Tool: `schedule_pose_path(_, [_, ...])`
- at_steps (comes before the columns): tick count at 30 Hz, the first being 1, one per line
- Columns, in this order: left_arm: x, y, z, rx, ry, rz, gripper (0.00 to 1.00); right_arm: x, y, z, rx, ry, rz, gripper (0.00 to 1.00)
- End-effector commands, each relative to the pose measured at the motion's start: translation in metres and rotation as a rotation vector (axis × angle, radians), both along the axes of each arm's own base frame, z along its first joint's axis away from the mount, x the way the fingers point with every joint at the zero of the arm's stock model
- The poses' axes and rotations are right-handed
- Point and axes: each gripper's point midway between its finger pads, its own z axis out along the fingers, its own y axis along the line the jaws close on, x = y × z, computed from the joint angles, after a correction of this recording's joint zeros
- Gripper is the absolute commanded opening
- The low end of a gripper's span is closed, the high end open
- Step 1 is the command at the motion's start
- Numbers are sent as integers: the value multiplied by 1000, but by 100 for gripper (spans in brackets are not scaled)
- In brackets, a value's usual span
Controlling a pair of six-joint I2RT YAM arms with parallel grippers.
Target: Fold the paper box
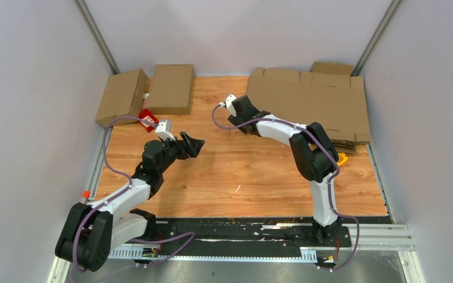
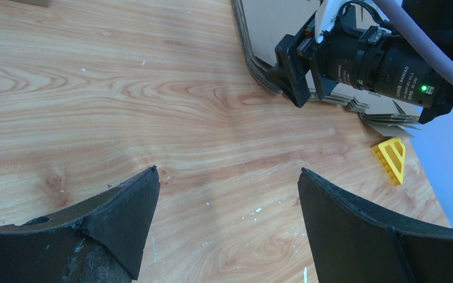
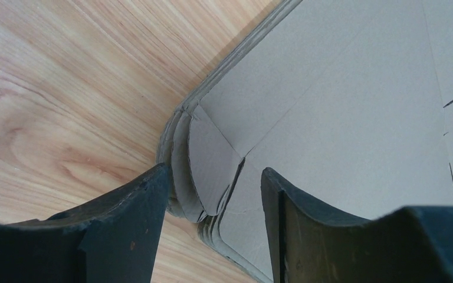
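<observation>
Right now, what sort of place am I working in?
Probably an enclosed robot test cell: plain grey wall panels box in a wood-grain tabletop, a metal mounting rail runs along its near edge, and flat cardboard box blanks lie stacked at the back right.

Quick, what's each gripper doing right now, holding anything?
Left gripper: open, empty.
Right gripper: open, over the corner of the cardboard stack.

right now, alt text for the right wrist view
The black two-finger right gripper hangs open, jaws straddling the rounded corner of a stack of flat brown cardboard sheets lying on a light wooden table.
</observation>
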Motion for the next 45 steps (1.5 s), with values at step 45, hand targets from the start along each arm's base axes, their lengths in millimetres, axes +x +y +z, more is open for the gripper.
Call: schedule_pose_path(45, [5, -6, 28, -6, -86, -23, 95, 6, 2, 44, 190, -46, -38, 65])
